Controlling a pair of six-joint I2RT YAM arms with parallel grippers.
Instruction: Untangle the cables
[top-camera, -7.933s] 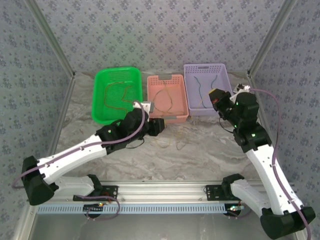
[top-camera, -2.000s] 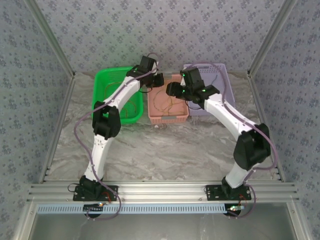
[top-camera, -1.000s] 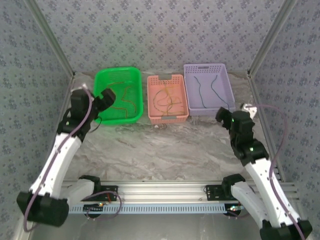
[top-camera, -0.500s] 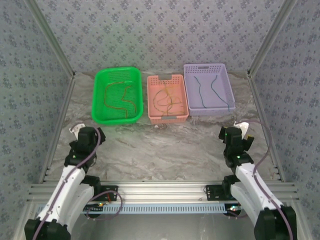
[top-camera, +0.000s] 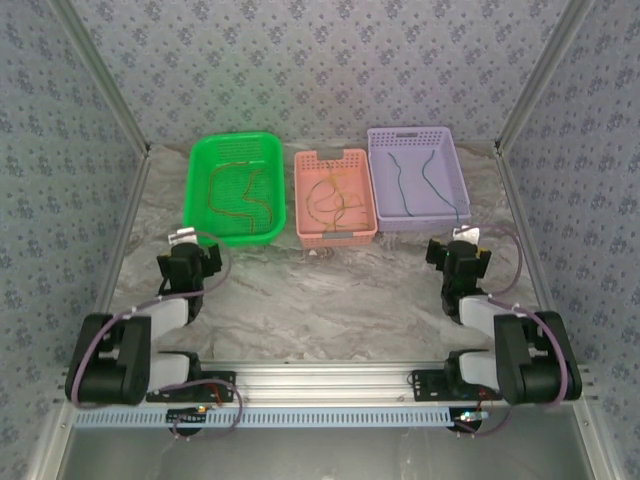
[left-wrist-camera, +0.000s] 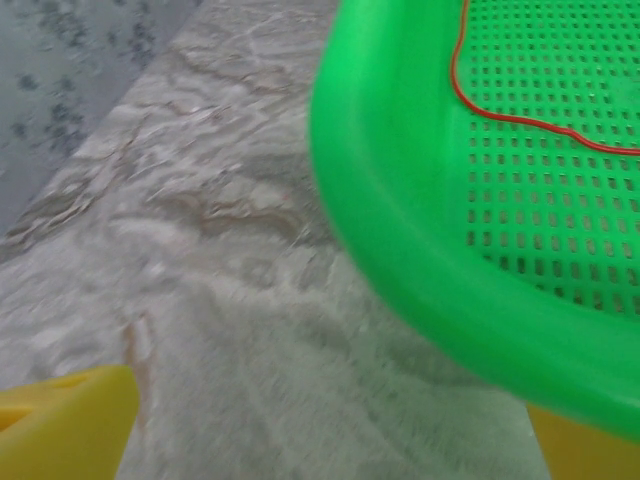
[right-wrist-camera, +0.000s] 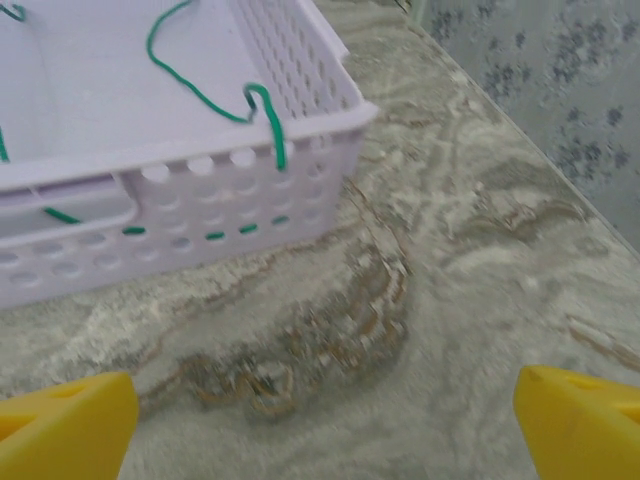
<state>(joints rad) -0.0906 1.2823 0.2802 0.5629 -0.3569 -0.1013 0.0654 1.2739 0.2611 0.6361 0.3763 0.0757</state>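
Seen from above, cables (top-camera: 243, 196) are lying in the green basket (top-camera: 200, 165), the pink basket (top-camera: 330, 236) and the purple basket (top-camera: 380, 140). They are at twelve o'clock from the left gripper (top-camera: 205, 260) and the right gripper (top-camera: 450, 252), close to both.

At the left wrist, yellow fingers (left-wrist-camera: 60, 425) are spreading wide over the table (left-wrist-camera: 200, 260), holding nothing, with a red cable (left-wrist-camera: 500, 116) at one o'clock.

At the right wrist, fingers (right-wrist-camera: 580, 425) are gaping equally wide and empty, with a green cable (right-wrist-camera: 268, 112) hooking over the purple basket's wall at eleven o'clock.

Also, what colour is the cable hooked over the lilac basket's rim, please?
Green; the cable shows best in the right wrist view.
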